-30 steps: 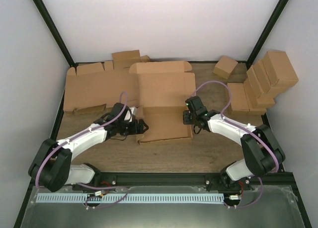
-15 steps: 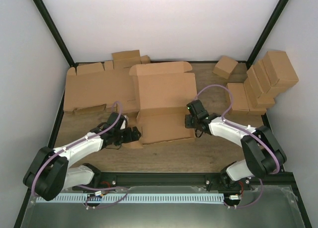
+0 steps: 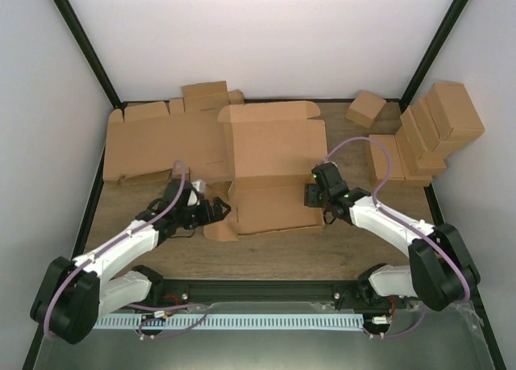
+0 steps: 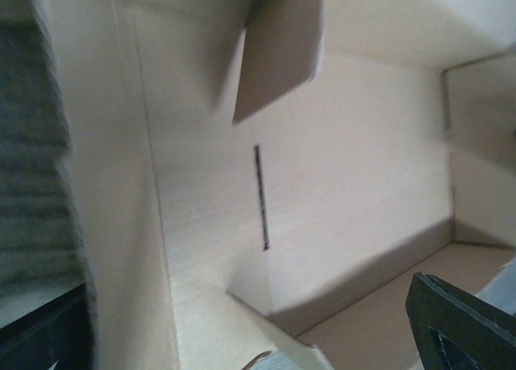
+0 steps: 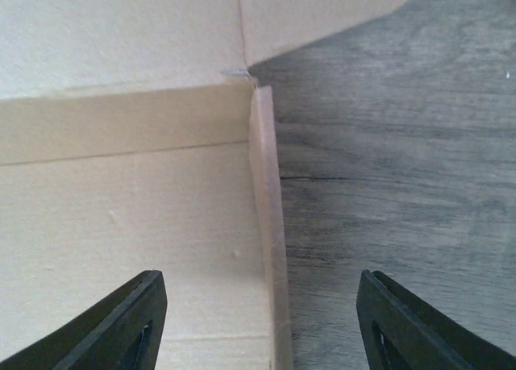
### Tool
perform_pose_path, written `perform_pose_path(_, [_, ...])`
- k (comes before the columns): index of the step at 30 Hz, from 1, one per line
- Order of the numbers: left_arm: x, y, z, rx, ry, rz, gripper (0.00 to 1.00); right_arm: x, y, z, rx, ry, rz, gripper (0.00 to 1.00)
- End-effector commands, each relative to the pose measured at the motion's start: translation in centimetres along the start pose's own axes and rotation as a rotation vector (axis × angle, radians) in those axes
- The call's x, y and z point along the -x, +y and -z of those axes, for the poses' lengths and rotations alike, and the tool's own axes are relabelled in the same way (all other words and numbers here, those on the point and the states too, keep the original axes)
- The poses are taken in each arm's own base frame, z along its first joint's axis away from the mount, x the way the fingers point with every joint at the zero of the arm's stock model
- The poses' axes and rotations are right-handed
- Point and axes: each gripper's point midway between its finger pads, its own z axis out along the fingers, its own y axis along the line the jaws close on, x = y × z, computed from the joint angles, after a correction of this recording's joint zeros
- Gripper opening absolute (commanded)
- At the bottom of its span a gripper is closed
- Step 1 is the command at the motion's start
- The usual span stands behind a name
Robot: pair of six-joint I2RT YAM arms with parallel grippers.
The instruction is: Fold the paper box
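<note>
The paper box (image 3: 270,156) lies part-folded at mid-worktop (image 3: 322,249), between the arms. The right fingers (image 5: 121,326) stand apart, straddling its raised right wall. The left fingers (image 4: 459,330), likewise apart, sit at its left edge, facing the interior.

Our left arm (image 3: 121,245) stretches from the near left corner of the table (image 3: 347,249) toward its middle, low and bent at the elbow. The left gripper (image 3: 216,211) points to the right, its fingers (image 4: 455,322) wide apart. Our right arm (image 3: 387,221) comes from the near right corner. The right gripper (image 3: 313,196) points left, and its fingers (image 5: 121,326) are also spread wide.
</note>
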Motion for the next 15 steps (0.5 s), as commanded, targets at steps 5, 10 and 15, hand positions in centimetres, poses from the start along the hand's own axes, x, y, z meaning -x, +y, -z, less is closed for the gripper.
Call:
perform_pose_path(5, [1.3, 1.8, 1.7, -0.108, -0.072, 0.177, 1.00, 4.0, 4.1, 3.7, 0.208, -0.071, 0.027, 0.68])
perform_pose_path(10, [1.0, 5.8, 1.7, 0.024, -0.081, 0.284, 0.97, 3.6, 8.1, 4.7, 0.377, -0.038, 0.054, 0.67])
perform_pose_path(15, [1.2, 7.7, 2.2, 0.061, -0.116, 0.355, 0.88, 3.3, 10.3, 4.9, 0.475, -0.020, 0.044, 0.64])
